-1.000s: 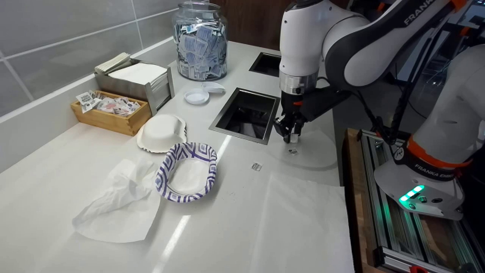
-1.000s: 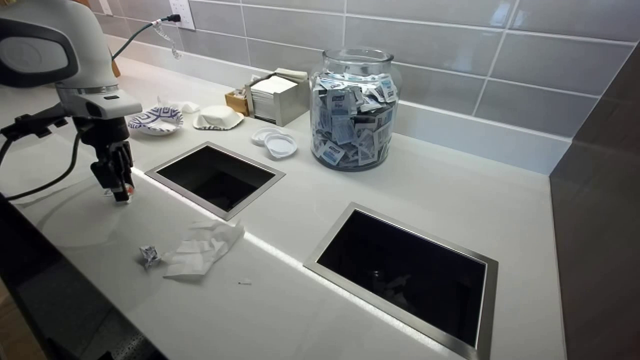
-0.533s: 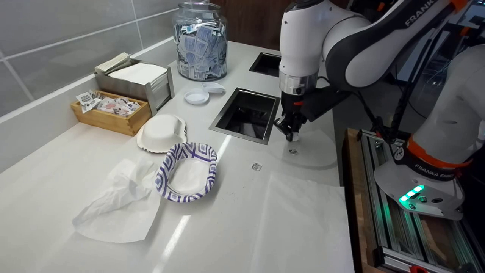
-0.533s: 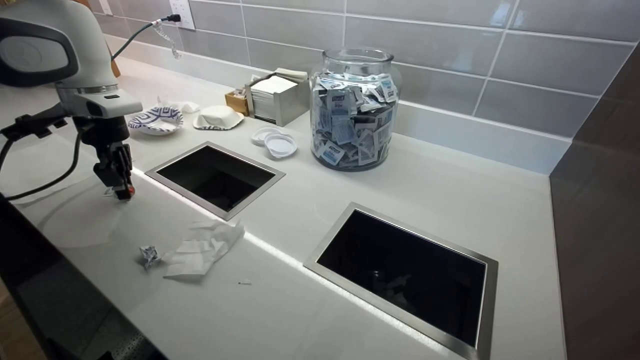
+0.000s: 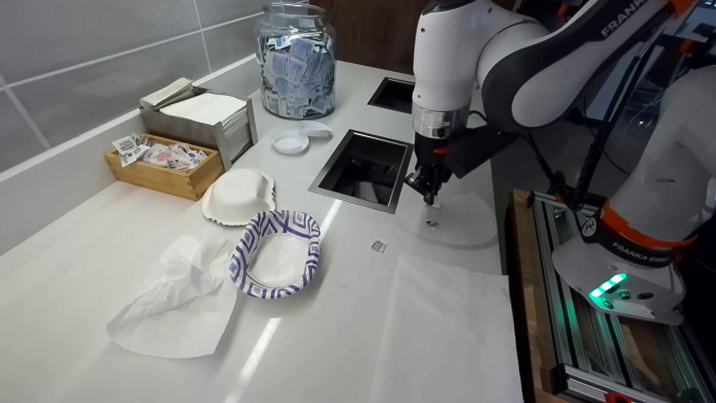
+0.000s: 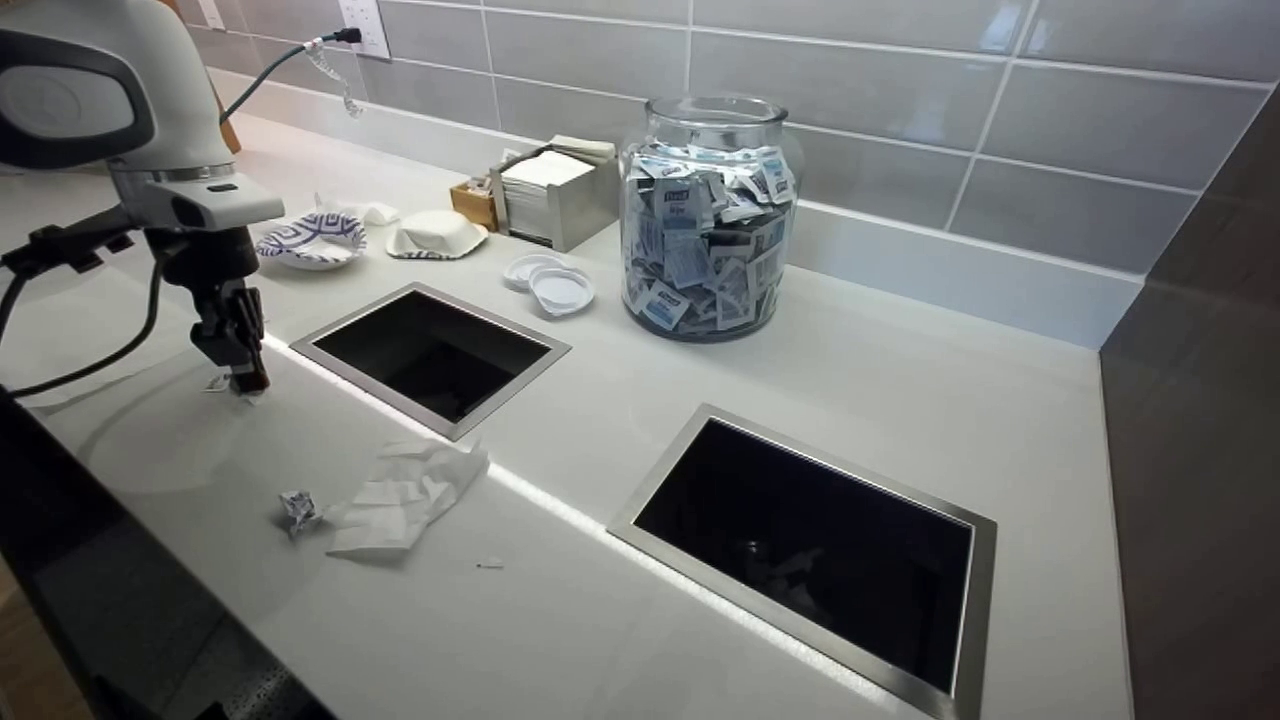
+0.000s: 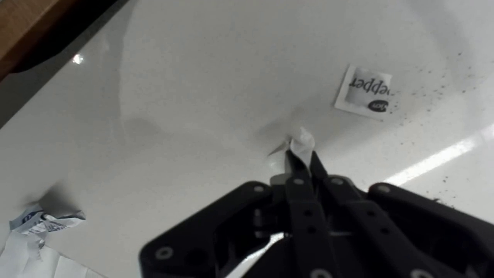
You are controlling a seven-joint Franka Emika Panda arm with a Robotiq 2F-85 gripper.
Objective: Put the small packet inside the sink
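The small packet [image 7: 303,144] is whitish and crumpled. In the wrist view it is pinched between the fingertips of my gripper [image 7: 302,158] and sticks out past them. Its red mark is not clear now. In an exterior view my gripper [image 5: 429,200] is shut low over the counter, with a pale bit of the packet [image 5: 436,205] at the tips. It shows in an exterior view too, where the gripper [image 6: 250,384] is beside the nearer sink [image 6: 373,393]. This sink [image 5: 352,202] is a dark square opening with a metal rim.
A torn pepper packet [image 7: 366,92] lies near the gripper. Another scrap [image 5: 378,246], the patterned bowl [image 5: 274,282] and a crumpled napkin [image 5: 173,313] lie on the counter. A second sink [image 6: 655,468] and a glass jar [image 6: 710,250] stand farther along. A crumpled wrapper [image 6: 298,510] lies near the edge.
The gripper's fingers have come together on the packet. Less of the packet shows now, and the red mark seen at the tips has nearly gone from sight. The arm has hardly moved.
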